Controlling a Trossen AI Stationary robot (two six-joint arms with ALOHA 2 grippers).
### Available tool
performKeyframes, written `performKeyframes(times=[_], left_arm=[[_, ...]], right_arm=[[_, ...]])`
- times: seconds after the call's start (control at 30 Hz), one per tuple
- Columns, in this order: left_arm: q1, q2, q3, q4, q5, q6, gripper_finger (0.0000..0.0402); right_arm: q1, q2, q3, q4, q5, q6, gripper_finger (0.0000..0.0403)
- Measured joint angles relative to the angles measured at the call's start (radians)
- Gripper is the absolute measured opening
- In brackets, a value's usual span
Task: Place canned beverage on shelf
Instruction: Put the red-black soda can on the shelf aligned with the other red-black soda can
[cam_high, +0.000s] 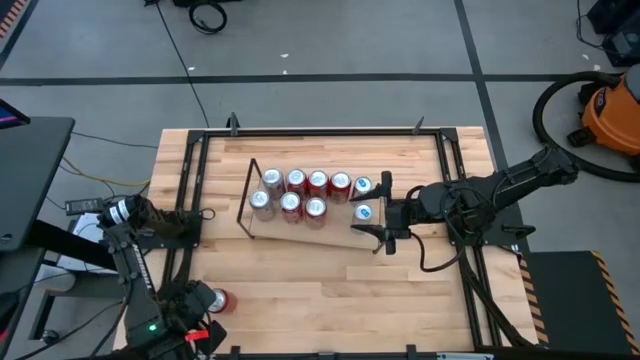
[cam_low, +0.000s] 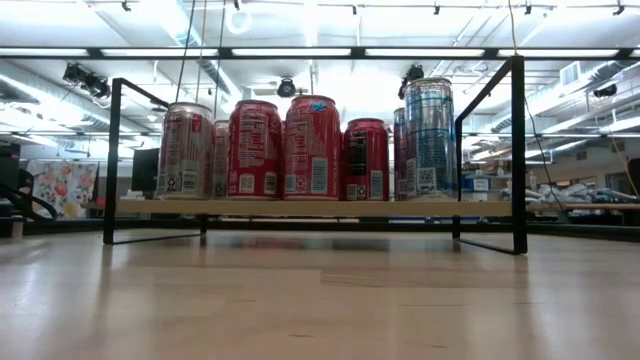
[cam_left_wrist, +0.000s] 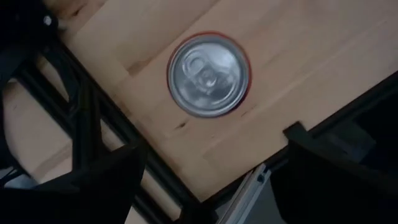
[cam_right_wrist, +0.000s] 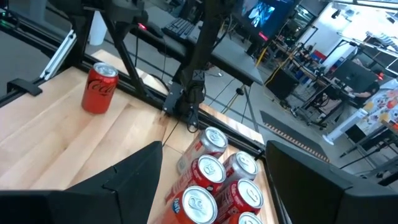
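Observation:
The shelf (cam_high: 320, 236) is a light-wood board with black wire ends, standing mid-table. Several red cans (cam_high: 305, 190) and two blue-and-silver cans (cam_high: 363, 198) stand upright on it. They also show in the low view (cam_low: 310, 145). A lone red can (cam_high: 219, 300) stands upright on the tabletop near the near left corner. My left gripper (cam_left_wrist: 205, 186) is open above it, looking down on its silver top (cam_left_wrist: 208, 74). My right gripper (cam_high: 378, 210) is open at the shelf's right end, its fingers apart beside the blue cans, touching nothing.
Black rails (cam_high: 190, 200) run along the tabletop's left, right and far sides. One rail (cam_left_wrist: 93, 137) lies close beside the lone can. Bare wood (cam_high: 330, 290) lies between the shelf and the near edge. An orange vacuum (cam_high: 610, 110) stands off the table at far right.

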Motion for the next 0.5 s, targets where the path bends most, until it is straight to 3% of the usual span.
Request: performKeyframes(times=[0.17,0.33,0.5], left_arm=[[0.004,0.002,-0.013,0.012,-0.025,-0.001,0.0395],[0.004,0.004,-0.143,0.143,0.015,0.019,0.0395],[0.008,0.0,-0.21,0.167,0.044,0.022,0.0395]], right_arm=[[0.0,0.0,0.0,0.0,0.0,0.003,0.0297],[0.0,0.0,0.0,0.0,0.0,0.003,0.0297],[0.0,0.0,0.0,0.0,0.001,0.003,0.0297]])
